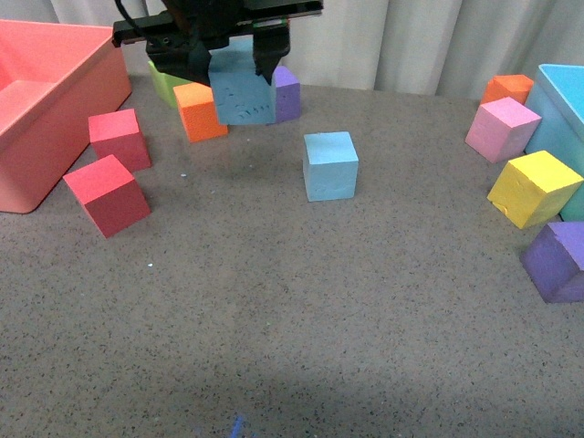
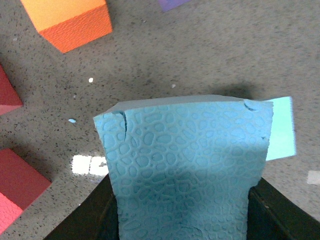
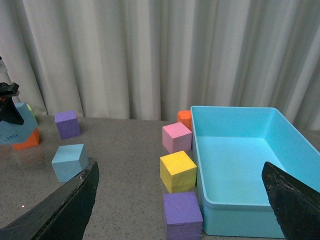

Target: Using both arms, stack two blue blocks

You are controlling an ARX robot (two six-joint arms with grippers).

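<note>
Both blue blocks [image 1: 242, 96] [image 1: 330, 166] outside bins [image 1: 55, 137] [image 1: 561, 100] (one in claw [image 1: 234, 66]).

In your left wrist view only a sliver of the resting sky-blue foam cube [image 2: 282, 129] shows; the held sky-blue foam cube [image 2: 185, 170] covers the rest and itself runs past the picture's edge. In the front view the black left gripper [image 1: 234, 66] is cropped at the top and hides most of a green foam cube [image 1: 163, 86].
</note>
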